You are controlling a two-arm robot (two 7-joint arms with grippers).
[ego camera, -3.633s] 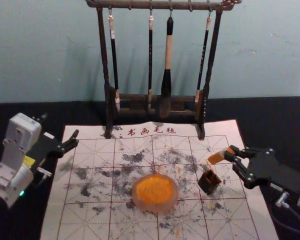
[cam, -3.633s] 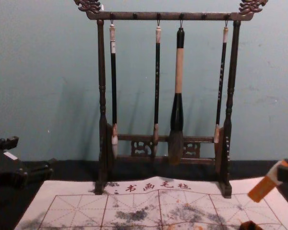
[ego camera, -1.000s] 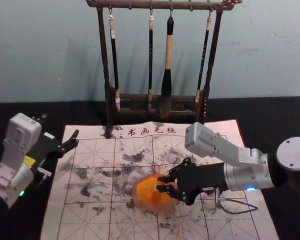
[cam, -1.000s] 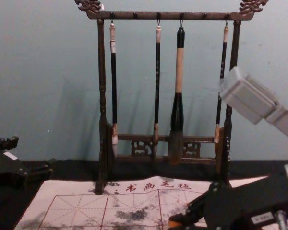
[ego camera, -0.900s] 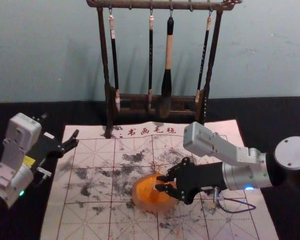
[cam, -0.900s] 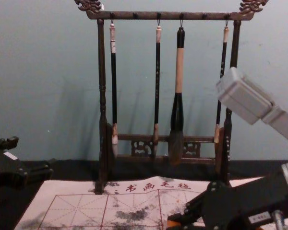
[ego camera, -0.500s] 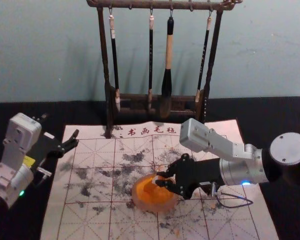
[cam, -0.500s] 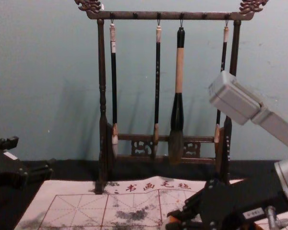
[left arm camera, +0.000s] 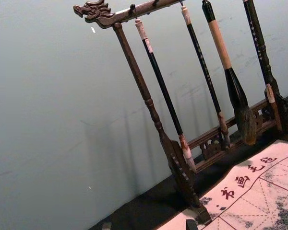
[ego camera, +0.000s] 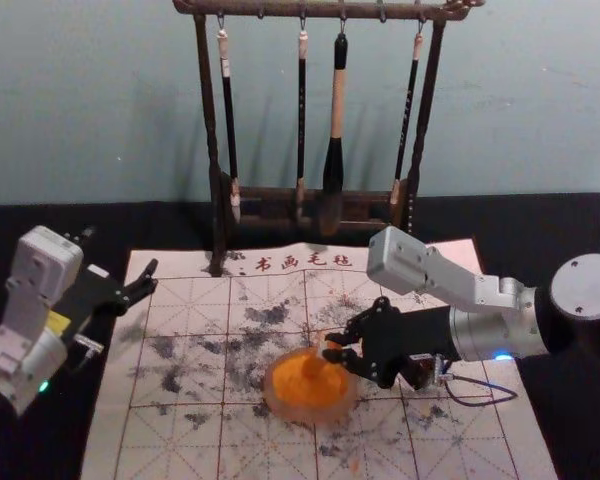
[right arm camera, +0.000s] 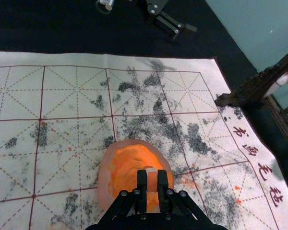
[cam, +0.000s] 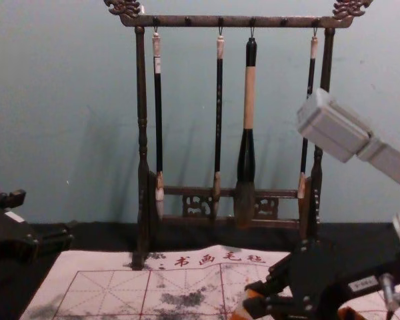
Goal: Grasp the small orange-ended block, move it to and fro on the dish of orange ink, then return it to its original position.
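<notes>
In the head view my right gripper [ego camera: 334, 346] is over the far right part of the dish of orange ink [ego camera: 305, 388]. It is shut on the small block [ego camera: 326, 342], whose orange end points down; whether that end touches the ink I cannot tell. The right wrist view has the block [right arm camera: 152, 182] pinched in my right gripper [right arm camera: 152, 178], in front of the orange ink [right arm camera: 125, 167]. The block's orange end [cam: 244, 311] shows in the chest view. My left gripper [ego camera: 120, 254] is parked at the left, open and empty; its tips [left arm camera: 192, 224] edge into the left wrist view.
A dark square pot [ego camera: 417, 374] stands to the right of the dish, partly behind my right gripper. The dish rests on an ink-stained gridded mat [ego camera: 180, 430]. At the back stands a dark wooden rack [ego camera: 217, 215] with several hanging brushes [ego camera: 335, 130].
Since the earliest frames my right gripper has carried the block leftward from the right side to the dish. In the last half second it has shifted slightly right and away. The left arm stays still.
</notes>
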